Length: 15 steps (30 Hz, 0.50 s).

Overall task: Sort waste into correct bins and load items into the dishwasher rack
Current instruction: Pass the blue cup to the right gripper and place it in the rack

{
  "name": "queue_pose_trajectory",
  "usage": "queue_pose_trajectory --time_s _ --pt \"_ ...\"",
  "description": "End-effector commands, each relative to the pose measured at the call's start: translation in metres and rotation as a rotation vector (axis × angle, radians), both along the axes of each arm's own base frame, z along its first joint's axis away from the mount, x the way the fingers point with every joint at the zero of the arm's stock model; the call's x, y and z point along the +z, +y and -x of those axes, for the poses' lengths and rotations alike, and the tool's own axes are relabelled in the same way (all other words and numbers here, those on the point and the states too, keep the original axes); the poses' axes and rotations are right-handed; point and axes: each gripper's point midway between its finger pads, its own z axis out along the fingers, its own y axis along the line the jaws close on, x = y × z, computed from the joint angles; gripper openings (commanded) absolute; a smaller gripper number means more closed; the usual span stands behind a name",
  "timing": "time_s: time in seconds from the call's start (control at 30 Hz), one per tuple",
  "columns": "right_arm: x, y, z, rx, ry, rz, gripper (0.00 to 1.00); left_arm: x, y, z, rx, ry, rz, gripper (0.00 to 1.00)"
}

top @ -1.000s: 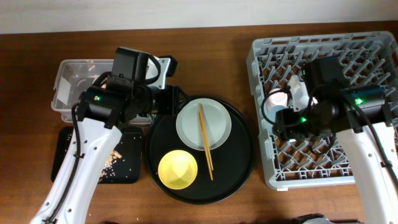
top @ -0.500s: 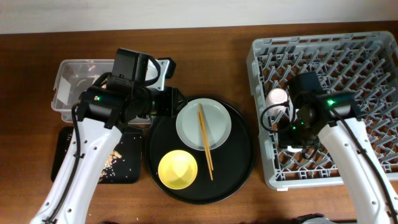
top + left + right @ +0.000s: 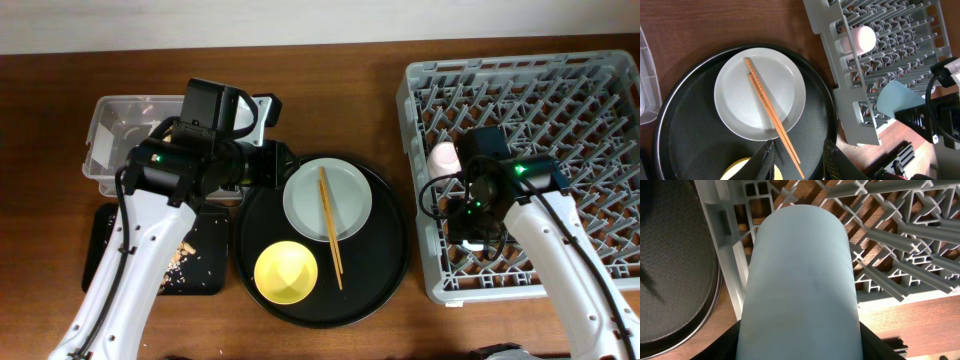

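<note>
My right gripper (image 3: 800, 349) is shut on the pale blue cup (image 3: 799, 275), which fills the right wrist view above the near-left corner of the grey dishwasher rack (image 3: 560, 90). The blue cup (image 3: 895, 97) also shows in the left wrist view. A pink cup (image 3: 443, 157) lies in the rack by its left wall. My left gripper (image 3: 799, 162) is open and empty above the round black tray (image 3: 385, 270). On that tray sit the grey-green plate (image 3: 350, 195), with chopsticks (image 3: 330, 225) across it, and a yellow bowl (image 3: 286, 272).
A clear plastic tub (image 3: 120, 125) with a white label stands at the far left. In front of it lies a flat black tray (image 3: 205, 270) holding crumbly scraps (image 3: 180, 255). Bare wooden table runs between the round tray and the rack.
My right arm has swung toward the rack's near-left corner with the blue cup held. The left arm has stayed where it was.
</note>
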Motion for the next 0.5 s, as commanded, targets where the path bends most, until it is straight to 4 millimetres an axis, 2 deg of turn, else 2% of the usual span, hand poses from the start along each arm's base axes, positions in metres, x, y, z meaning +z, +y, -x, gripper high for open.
queue_pose_trajectory --time_s 0.0,0.17,0.3,0.37,0.4,0.47 --pt "-0.001 -0.004 0.001 -0.012 0.002 0.021 0.56 0.002 0.003 -0.002 0.000 -0.017 -0.011 0.31" --pt "-0.001 -0.003 0.004 -0.011 0.015 0.016 0.81 0.002 0.003 -0.002 0.000 -0.018 -0.011 0.31" --pt "0.000 -0.001 0.003 -0.011 0.009 0.005 0.82 0.003 0.003 -0.002 0.000 -0.020 -0.010 0.31" --pt "0.007 0.017 -0.004 0.012 -0.013 -0.097 0.83 -0.004 0.012 -0.002 0.032 -0.008 -0.064 0.31" --pt "0.020 0.041 -0.010 0.095 -0.037 -0.225 0.84 -0.016 0.031 0.003 0.084 0.026 -0.166 0.31" --pt "0.050 0.072 -0.021 0.191 -0.106 -0.395 0.84 -0.031 0.056 0.017 0.130 0.093 -0.296 0.31"
